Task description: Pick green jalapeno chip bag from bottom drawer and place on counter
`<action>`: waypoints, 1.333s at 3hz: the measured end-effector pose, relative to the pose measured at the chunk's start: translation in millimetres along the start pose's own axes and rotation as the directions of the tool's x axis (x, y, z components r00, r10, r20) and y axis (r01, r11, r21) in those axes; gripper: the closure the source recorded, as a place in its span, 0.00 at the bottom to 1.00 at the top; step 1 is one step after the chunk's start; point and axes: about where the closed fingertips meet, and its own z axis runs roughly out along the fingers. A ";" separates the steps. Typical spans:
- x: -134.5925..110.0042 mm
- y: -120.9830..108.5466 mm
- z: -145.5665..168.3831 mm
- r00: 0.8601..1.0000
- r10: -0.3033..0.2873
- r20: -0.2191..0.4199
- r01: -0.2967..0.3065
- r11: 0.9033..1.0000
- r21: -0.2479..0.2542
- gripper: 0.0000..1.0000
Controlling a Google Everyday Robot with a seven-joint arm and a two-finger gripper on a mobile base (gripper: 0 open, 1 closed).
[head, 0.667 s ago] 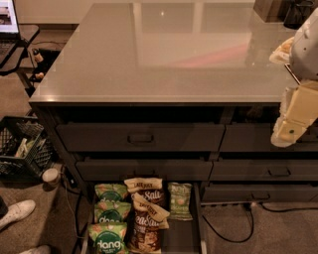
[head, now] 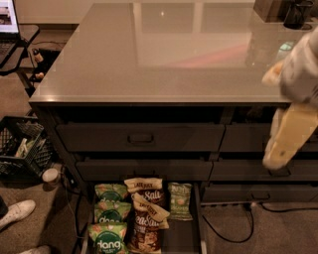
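**Gripper [head: 285, 141] lower at the right, jalapeno bag [head: 180, 201] flat in the drawer [head: 185, 237]**

Against the earlier frame: lower and slightly further left. Now in front of the right-hand drawer fronts rather than up by the near edge of the counter [head: 164, 59]. Blurred. Cannot tell how far open; no hold on the jalapeno bag. No change among the snacks: same rows, same places.

In the open drawer, near and low in the scene: jalapeno bag along the right side, just beside the Sea Salt bags [head: 146, 213] at the middle. Bare dark floor to its right and nearer. At the left, three dang bags [head: 109, 240] in a column, overlapping. All of it well apart from the gripper, to its left and below.

Above, two rows of shut drawers [head: 141, 138], dark, with bar handles. On top, the glossy grey counter, wide, with pale rectangular reflections and a reddish streak. At its far right corner, dark objects [head: 297, 12], too dim to name.

Around the cabinet:
- carpet [head: 278, 233];
- a black crate [head: 22, 149] at the left, beside the cabinet;
- a white shoe [head: 17, 211] at the near left;
- a lit laptop [head: 7, 17] on a small table at the far left;
- a black cable [head: 233, 235] looping on the floor right of the drawer.
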 end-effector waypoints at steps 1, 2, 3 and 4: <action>-4.0 38.1 56.0 1.000 -0.009 0.030 0.011 0.998 -0.063 0.00; 10.1 82.6 140.4 1.000 -0.006 0.024 0.010 0.985 -0.172 0.00; 9.7 82.0 139.7 1.000 -0.006 0.024 0.010 0.985 -0.170 0.00; 8.7 88.1 151.6 0.999 -0.005 0.052 0.015 0.982 -0.190 0.00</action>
